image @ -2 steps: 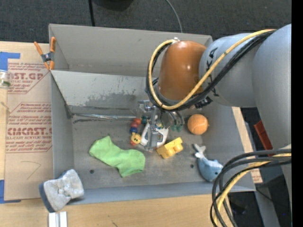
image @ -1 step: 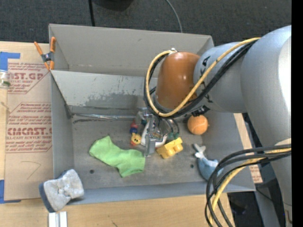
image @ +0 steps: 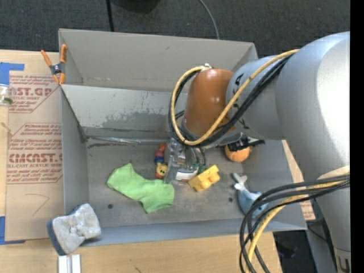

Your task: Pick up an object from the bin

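My gripper (image: 173,172) reaches down to the bin floor near the middle, its fingertips right at the upper right edge of a crumpled green cloth (image: 142,187). A yellow toy block (image: 204,177) lies just right of the gripper. A small red, blue and yellow toy (image: 160,159) sits just left of it, partly hidden by the gripper body. Whether anything is between the fingers cannot be made out.
An orange ball-like thing (image: 238,152) lies at the right, half under the arm. A grey-blue toy with a white tip (image: 246,193) rests near the front right. A grey sponge-like block (image: 74,226) sits on the front left rim.
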Motion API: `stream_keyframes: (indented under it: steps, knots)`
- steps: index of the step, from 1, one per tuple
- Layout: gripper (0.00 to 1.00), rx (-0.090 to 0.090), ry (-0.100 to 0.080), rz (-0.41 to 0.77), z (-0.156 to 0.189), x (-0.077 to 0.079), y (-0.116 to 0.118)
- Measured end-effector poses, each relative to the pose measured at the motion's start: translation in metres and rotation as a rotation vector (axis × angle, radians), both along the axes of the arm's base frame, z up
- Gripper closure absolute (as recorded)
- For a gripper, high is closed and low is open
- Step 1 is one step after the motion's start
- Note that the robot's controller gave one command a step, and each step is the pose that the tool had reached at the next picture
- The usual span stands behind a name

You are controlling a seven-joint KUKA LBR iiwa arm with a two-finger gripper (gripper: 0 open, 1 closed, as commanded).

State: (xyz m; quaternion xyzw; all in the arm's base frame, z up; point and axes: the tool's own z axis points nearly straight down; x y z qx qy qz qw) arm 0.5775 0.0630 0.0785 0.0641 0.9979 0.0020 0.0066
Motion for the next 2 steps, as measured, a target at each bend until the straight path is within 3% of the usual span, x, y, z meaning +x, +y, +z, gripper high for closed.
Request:
stream_keyframes:
  steps: [1, 2]
  knots:
    - [1.0, 0.0, 0.0, 0.0, 0.0, 0.0, 0.0]
    - [1.0, 0.001, -0.005, -0.012, 0.147, 0.005, 0.001]
